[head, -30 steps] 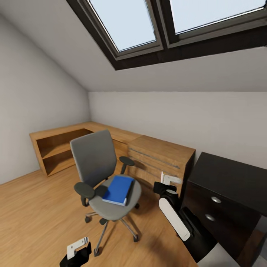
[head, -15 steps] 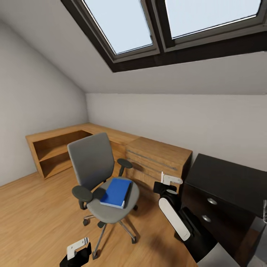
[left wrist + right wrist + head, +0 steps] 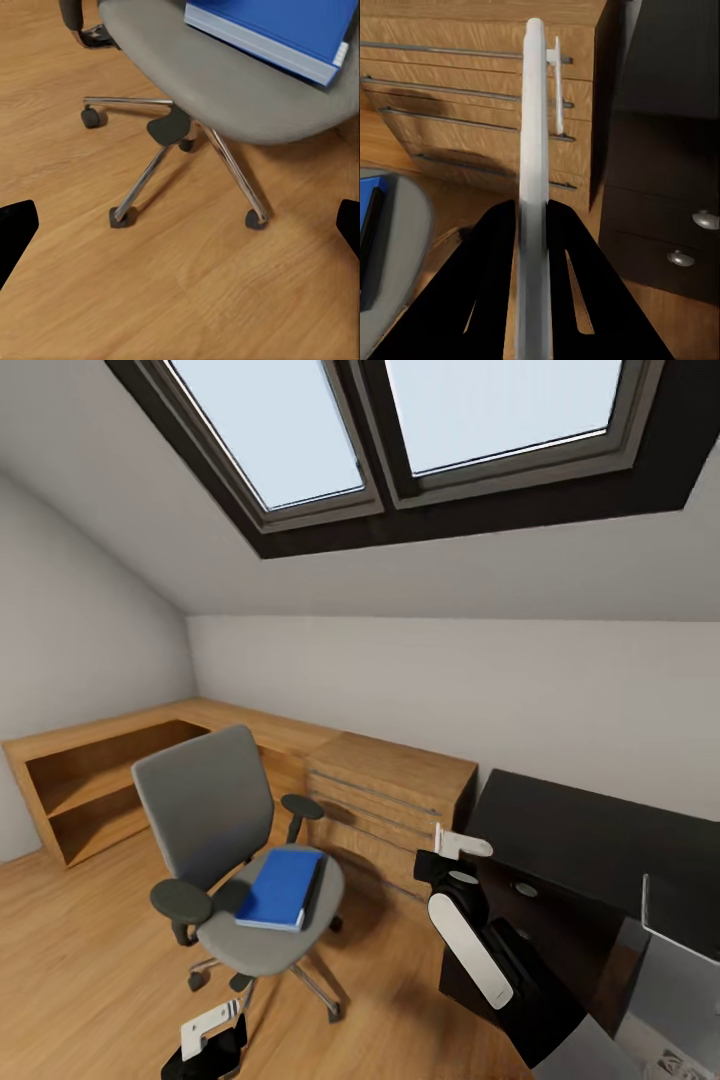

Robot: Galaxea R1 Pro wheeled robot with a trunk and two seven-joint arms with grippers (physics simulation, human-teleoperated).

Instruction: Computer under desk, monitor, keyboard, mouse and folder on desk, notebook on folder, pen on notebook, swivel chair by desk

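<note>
Black right arm [image 3: 520, 980] with white forearm panel; 2 black jaws, white fittings, possibly brackets.

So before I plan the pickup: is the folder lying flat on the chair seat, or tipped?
Flat. The folder lies closed on the swivel chair seat, its long edge level against the cushion in the left wrist view.
</note>
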